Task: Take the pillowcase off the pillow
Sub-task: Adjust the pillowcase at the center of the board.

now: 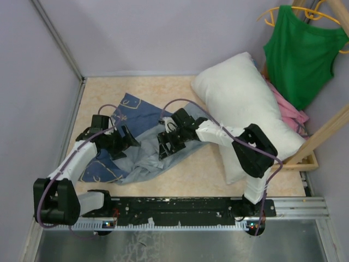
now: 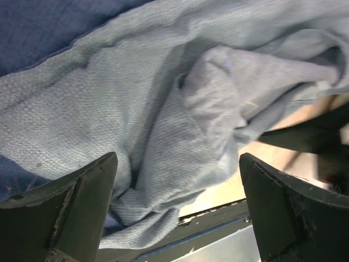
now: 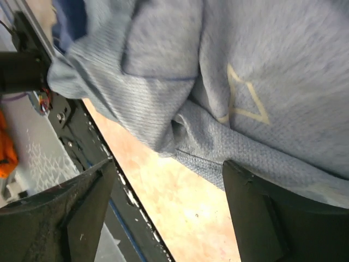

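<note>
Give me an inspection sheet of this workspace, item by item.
Surface: beige speckled tabletop, partly covered.
Job's things: crumpled blue cloth pillowcase lies on the table, off the pillow; plump white pillow is bare, to its right.
Clutter: pink garment behind the pillow.
Grippers: left gripper and right gripper both open over the pillowcase, holding nothing.
Cables: purple cable loops along each arm.
Surroundings: pale walls; green tank top on a yellow hanger; wooden frame at right.

Green tank top hangs above pink garment.
</note>
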